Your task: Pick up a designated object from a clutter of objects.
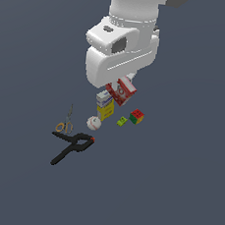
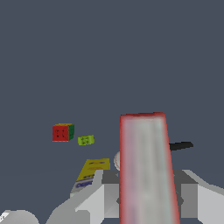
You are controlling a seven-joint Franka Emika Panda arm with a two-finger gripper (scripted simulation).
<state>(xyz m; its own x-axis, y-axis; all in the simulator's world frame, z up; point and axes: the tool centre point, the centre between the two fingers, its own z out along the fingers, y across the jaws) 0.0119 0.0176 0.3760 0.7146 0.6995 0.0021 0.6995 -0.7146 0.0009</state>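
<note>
A simulated test scene is shown: a featureless dark grey-blue bench (image 1: 174,191) without walls or furniture, on which flatly rendered scissors (image 1: 65,121) and a black clamp (image 1: 71,147) are scattered.

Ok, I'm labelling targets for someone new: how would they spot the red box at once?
Find the white robot arm at the top of the exterior view; the red box sits tilted right beneath it, in the gripper. Unlike the yellow-and-white box just below, it is red with white print, and flatter than the multicoloured cube.
</note>
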